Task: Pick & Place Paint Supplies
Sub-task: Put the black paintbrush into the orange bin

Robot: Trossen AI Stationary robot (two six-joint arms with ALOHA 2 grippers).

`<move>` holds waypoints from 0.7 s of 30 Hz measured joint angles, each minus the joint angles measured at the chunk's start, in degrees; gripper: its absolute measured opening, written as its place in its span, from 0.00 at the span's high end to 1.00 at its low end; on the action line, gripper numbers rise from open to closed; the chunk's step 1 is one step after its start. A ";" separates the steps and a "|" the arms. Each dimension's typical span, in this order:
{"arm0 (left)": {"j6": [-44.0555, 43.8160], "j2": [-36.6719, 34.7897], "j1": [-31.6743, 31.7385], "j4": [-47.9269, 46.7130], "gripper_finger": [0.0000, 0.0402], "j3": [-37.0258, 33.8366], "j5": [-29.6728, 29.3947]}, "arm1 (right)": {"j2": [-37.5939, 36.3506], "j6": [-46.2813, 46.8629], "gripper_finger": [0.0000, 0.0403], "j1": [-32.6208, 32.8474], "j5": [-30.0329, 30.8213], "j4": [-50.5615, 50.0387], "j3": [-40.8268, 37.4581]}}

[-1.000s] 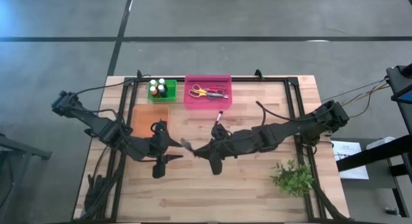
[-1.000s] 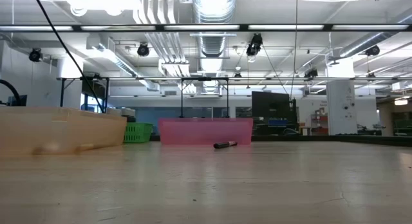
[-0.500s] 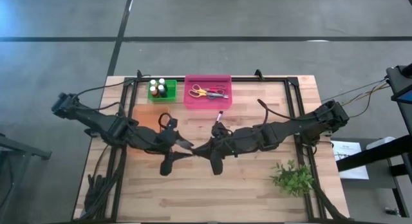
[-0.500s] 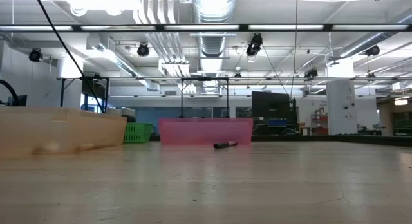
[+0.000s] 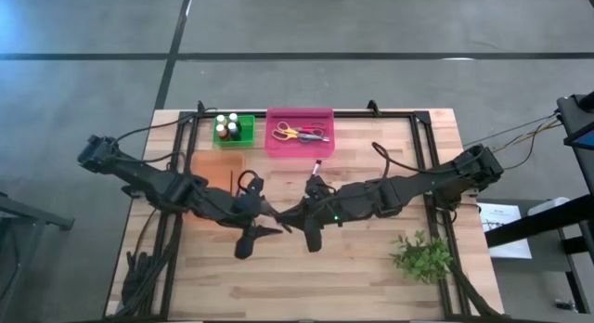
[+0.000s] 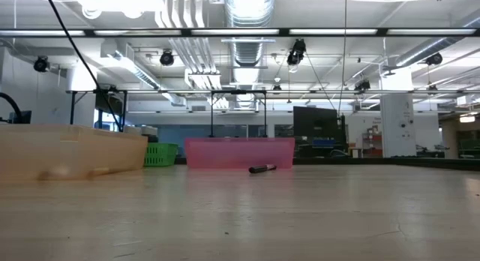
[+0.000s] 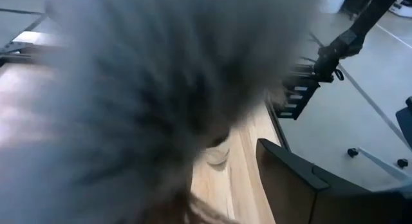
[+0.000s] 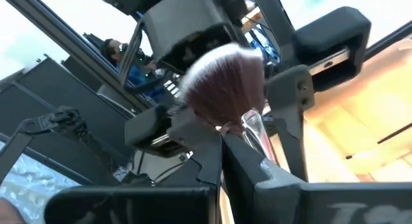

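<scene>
Both jaws are hard to make out from above: the left gripper [image 5: 271,221] and right gripper [image 5: 290,218] are meeting mid-table. Right wrist view: fingers [image 8: 257,179] are pinching one fluffy brush [image 8: 225,82]. Low view: one marker [image 6: 262,169] is lying at the pink bin's [image 6: 238,152] 4 o'clock.

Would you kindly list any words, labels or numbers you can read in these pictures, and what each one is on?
None can be read.
White sheet beside the table's right edge: dark marks, too small to read.
Paint bottles in the green bin: no label legible.
Screens in the room behind: too blurred to read.
</scene>
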 joint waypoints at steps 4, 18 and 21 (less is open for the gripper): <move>-0.01 0.18 0.00 1.86 0.56 0.00 -0.12 | 0.00 -0.10 0.98 0.00 0.00 0.21 0.00; -2.04 0.21 0.13 1.70 0.75 0.00 0.10 | 0.00 -1.10 0.98 0.00 0.20 1.69 0.00; -2.92 0.21 0.35 1.70 0.88 0.00 0.43 | 0.00 -1.10 0.98 0.00 0.29 1.74 0.00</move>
